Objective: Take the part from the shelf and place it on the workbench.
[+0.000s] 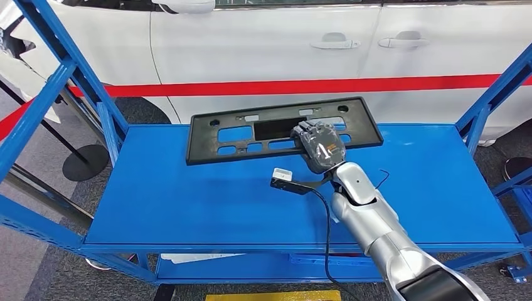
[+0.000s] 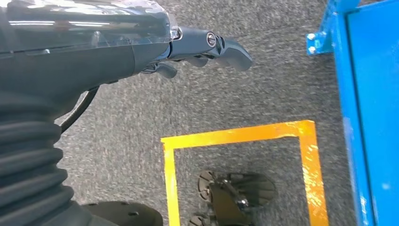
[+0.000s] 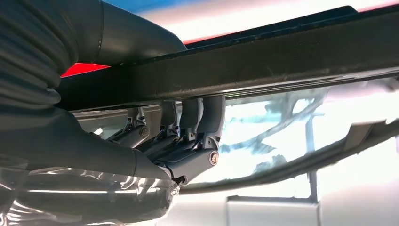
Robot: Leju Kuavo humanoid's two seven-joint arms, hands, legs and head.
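Observation:
The part [image 1: 232, 135] is a flat black rectangular frame with cut-outs, held up above the back of the blue shelf top [image 1: 188, 200]. My right hand [image 1: 321, 147] reaches in from the lower right and grips the part's near edge, right of its middle. In the right wrist view the fingers [image 3: 207, 117] curl around one side of the part's dark edge [image 3: 282, 61] and the thumb lies across the other side. My left hand [image 2: 188, 52] hangs over the grey floor beside the shelf, holding nothing, its fingers loosely apart.
A white car [image 1: 263, 37] with a red barrier belt in front of it stands close behind the shelf. Blue slanted posts [image 1: 37, 106] [image 1: 495, 94] frame the shelf's two ends. A round black stand base [image 1: 85, 163] sits on the floor at left. Yellow floor tape [image 2: 235, 136] marks a square beside the blue shelf edge [image 2: 357, 117].

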